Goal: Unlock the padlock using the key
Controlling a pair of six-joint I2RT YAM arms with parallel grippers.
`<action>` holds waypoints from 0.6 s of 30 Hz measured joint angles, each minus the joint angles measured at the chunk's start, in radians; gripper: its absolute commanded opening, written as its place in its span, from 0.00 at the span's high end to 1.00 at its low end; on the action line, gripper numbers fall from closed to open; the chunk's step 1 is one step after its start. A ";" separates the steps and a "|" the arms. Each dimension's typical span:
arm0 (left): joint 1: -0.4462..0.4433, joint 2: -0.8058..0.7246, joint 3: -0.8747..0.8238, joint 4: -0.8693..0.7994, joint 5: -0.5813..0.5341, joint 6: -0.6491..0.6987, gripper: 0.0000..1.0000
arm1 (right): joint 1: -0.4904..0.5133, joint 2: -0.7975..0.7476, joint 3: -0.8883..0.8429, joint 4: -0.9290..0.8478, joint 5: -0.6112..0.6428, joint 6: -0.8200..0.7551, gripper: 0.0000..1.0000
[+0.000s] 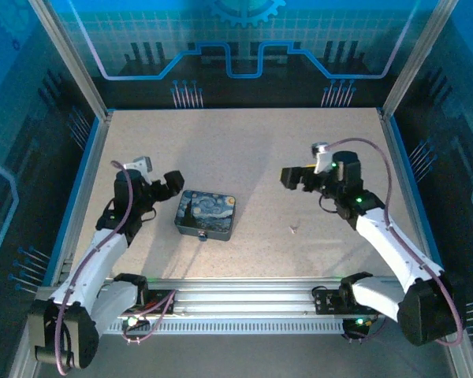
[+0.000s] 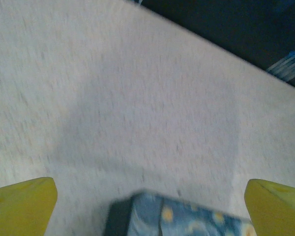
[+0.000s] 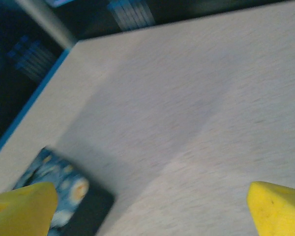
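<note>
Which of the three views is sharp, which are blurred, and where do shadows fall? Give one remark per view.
Top view: fairly sharp; a soft shadow on the table beyond the box; the key is a mere speck. Left wrist view: motion-blurred, the box edge soft, a broad dim shadow on the table. Right wrist view: blurred too, a diagonal shadow band, the box smeared.

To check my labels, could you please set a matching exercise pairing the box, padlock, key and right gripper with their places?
Things: 1 box; 2 padlock; 3 key; 4 right gripper.
Places: A alone on bare table, right of centre; B at the box's near edge; C open, above the table's right half; D lying left of centre.
Pairs: 1-D; 2-B; 3-A; 4-C.
</note>
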 measured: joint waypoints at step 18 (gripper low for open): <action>-0.054 0.156 -0.046 -0.150 0.188 -0.112 0.01 | 0.449 0.412 0.031 0.033 -0.111 0.233 0.00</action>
